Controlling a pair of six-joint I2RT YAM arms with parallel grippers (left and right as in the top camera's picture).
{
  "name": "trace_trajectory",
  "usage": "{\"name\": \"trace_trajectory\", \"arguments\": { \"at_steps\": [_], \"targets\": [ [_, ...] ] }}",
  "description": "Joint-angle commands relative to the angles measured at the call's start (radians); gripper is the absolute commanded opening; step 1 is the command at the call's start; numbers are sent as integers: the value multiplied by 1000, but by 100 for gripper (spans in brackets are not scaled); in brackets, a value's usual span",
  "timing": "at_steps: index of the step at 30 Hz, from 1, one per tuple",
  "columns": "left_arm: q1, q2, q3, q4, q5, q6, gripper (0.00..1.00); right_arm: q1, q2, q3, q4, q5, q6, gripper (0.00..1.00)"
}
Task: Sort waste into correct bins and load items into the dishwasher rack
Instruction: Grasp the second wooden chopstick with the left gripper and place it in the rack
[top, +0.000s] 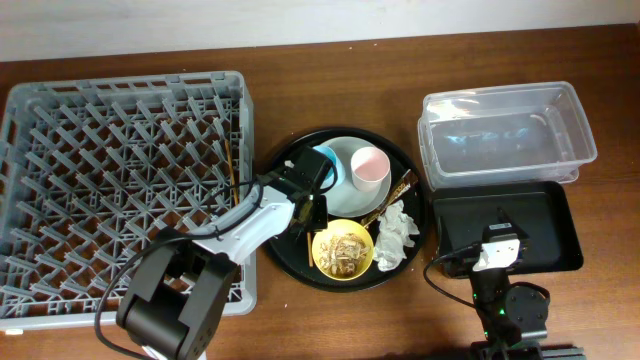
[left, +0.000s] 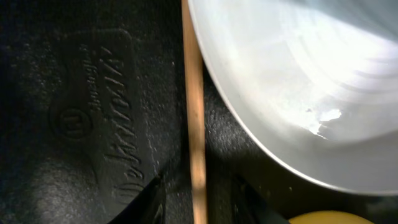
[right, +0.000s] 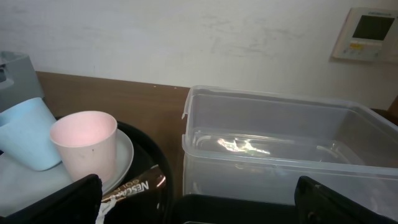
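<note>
Chopstick (left: 194, 124) lies flat on the round black tray (top: 285, 255), just beside the plate (left: 298, 81) rim. Left gripper (left: 196, 205) is low over it, jaws partly spread and straddling the stick with a gap either side, so not clamped. Only one stick is clear in the left wrist view. A thin brown line at the rack's right edge could be the other, but I can't tell.

Progress: early.
- Dishwasher rack (top: 120, 180) looks otherwise bare.
- Blue cup (top: 325, 165) and pink cup (top: 368, 165) sit on the plate.
- Yellow bowl (top: 316, 250) holds the food scraps (top: 345, 250).
- Napkin (top: 396, 235) and wrapper (top: 392, 197) are on the round tray's right side.
- Clear tub (top: 505, 135) and black tray (top: 545, 225) both look empty.

So all the waste sorting and nearly all the loading are left.

Clearance: tight. The plate edge is right of the stick, the bowl is near the right finger, and the tray lip is to the left. My call is lift straight up, then sweep left, since the rack wall is close.

Right gripper (right: 199, 205) is parked over the black tray, jaws wide, holding nothing.
</note>
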Motion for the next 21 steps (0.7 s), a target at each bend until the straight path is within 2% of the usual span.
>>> {"name": "trace_trajectory", "arguments": {
  "at_steps": [1,2,5,6,9,14,16,18,21],
  "targets": [
    [-3,27,-9,-5,-25,-5,32,-6,-6,-6,-3,2,1,99],
    [-3,27,-9,-5,-35,-5,32,-6,-6,-6,-3,2,1,99],
    [-3,27,-9,-8,-35,-5,3,-6,-6,-6,-3,2,1,99],
    [-3,27,-9,-8,-34,-5,1,-6,-6,-6,-3,2,1,99],
    [-2,-9,-1,-9,-35,-5,1,-6,-6,-6,-3,2,1,99],
    [-2,-245,9,-20,-35,0,1,-6,-6,-6,-3,2,1,99],
    [-2,-331,9,-32,-48,37,1,-6,-6,-6,-3,2,1,99],
    [10,-396,9,-80,-184,45,1,-6,-6,-6,-3,2,1,99],
    [123,-453,10,-133,-203,162,1,-6,-6,-6,-3,2,1,99]
  ]
}}
